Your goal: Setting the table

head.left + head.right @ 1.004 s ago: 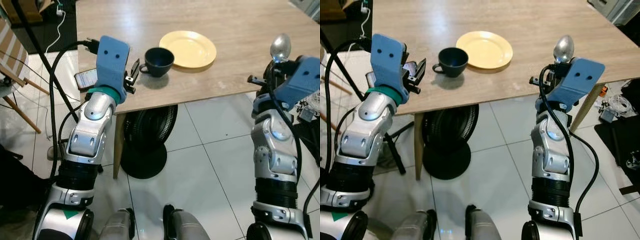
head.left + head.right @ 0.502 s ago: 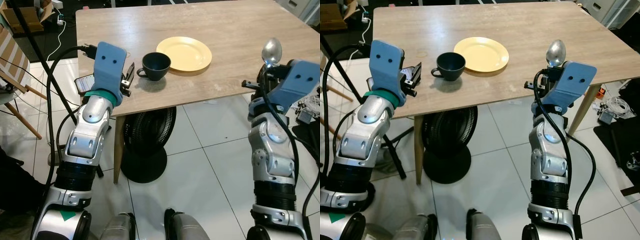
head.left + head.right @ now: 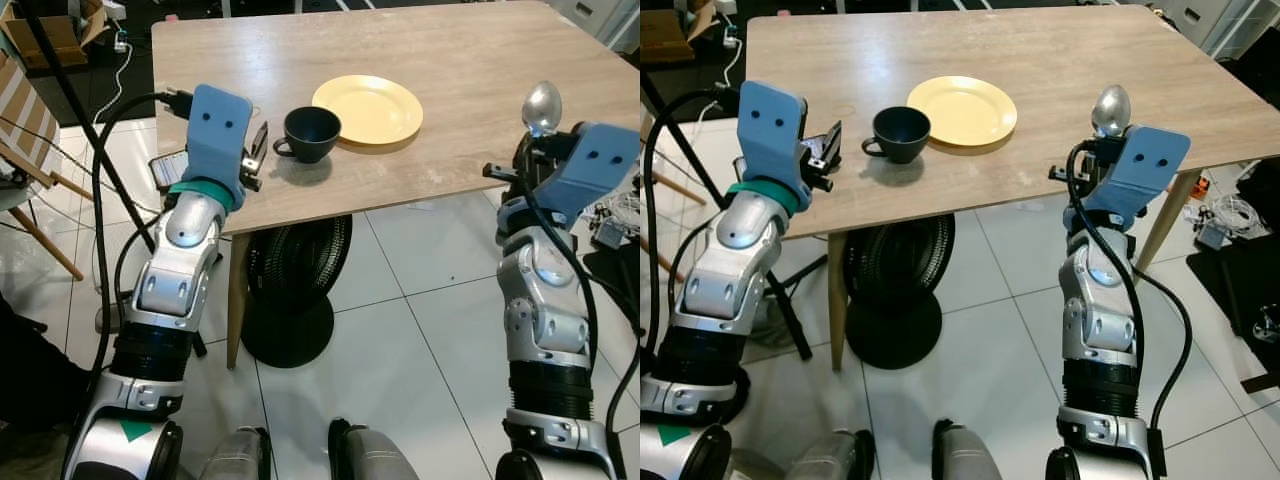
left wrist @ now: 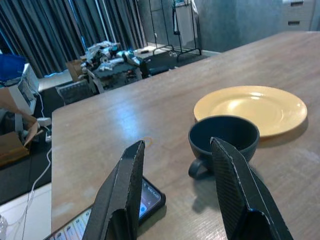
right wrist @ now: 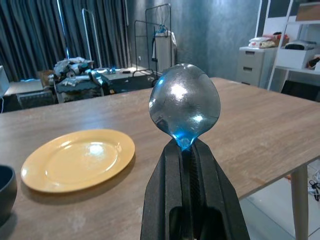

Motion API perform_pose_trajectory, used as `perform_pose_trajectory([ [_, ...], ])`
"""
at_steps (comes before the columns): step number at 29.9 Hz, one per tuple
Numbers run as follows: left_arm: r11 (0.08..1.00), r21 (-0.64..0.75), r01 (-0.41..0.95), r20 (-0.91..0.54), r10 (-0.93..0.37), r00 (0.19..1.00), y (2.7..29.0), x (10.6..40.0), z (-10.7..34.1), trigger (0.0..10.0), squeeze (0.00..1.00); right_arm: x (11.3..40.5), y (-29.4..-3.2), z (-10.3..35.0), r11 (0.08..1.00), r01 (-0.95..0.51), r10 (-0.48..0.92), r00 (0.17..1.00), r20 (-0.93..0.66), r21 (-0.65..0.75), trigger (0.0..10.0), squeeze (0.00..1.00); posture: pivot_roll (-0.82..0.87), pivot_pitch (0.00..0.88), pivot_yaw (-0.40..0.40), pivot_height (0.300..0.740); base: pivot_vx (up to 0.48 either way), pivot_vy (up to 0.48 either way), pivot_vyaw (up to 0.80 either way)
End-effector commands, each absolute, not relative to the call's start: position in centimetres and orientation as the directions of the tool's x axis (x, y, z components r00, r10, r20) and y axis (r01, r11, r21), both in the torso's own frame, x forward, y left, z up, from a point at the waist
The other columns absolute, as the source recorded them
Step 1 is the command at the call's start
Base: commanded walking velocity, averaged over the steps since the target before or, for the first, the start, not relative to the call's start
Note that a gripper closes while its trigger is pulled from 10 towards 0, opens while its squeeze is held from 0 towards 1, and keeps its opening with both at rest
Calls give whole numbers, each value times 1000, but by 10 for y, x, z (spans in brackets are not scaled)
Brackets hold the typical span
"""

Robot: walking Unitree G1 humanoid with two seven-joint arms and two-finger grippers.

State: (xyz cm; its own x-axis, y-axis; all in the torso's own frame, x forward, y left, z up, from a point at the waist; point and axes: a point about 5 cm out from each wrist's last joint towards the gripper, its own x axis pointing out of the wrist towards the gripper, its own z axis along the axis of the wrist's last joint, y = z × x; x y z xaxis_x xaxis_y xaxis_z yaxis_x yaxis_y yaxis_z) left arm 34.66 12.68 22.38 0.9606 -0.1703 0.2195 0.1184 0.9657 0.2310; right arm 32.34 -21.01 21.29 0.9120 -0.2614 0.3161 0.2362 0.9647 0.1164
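A yellow plate (image 3: 367, 108) lies on the wooden table (image 3: 480, 60), with a dark cup (image 3: 311, 133) just to its left, handle facing my left gripper. My left gripper (image 4: 177, 145) hovers open over the table's front left corner, a short way from the cup (image 4: 223, 140). At the table's front right corner my right gripper (image 5: 185, 147) is shut on the stem of a silver spoon (image 5: 185, 102). The spoon's bowl (image 3: 1111, 108) points upward. The plate (image 5: 77, 159) lies beyond it, to its left.
A phone (image 4: 125, 210) lies at the table's left front edge, under my left gripper. A black fan (image 3: 290, 290) stands on the tiled floor beneath the table. A chair (image 3: 25, 110) and cables are on the left, more cables (image 3: 610, 215) on the right.
The whole view shifted as the camera moved, so more of the table's far side shows. Both grippers keep their poses, and the spoon stays held.
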Motion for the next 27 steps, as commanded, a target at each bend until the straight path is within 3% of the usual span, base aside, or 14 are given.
perform_pose_trajectory([
  [1, 964, 238, 115, 211, -167, 963, 127, 347, 220, 10000, 0, 322, -213, 213, 961, 250, -274, 908, 316, 114, 10000, 0, -4, 0, 4, 740, 442, 0, 0],
  [27, 960, 246, 131, 213, -186, 959, 122, 348, 220, 10000, 0, 321, -216, 213, 957, 267, -290, 903, 316, 115, 10000, 0, -9, 0, 14, 740, 384, 0, 0],
])
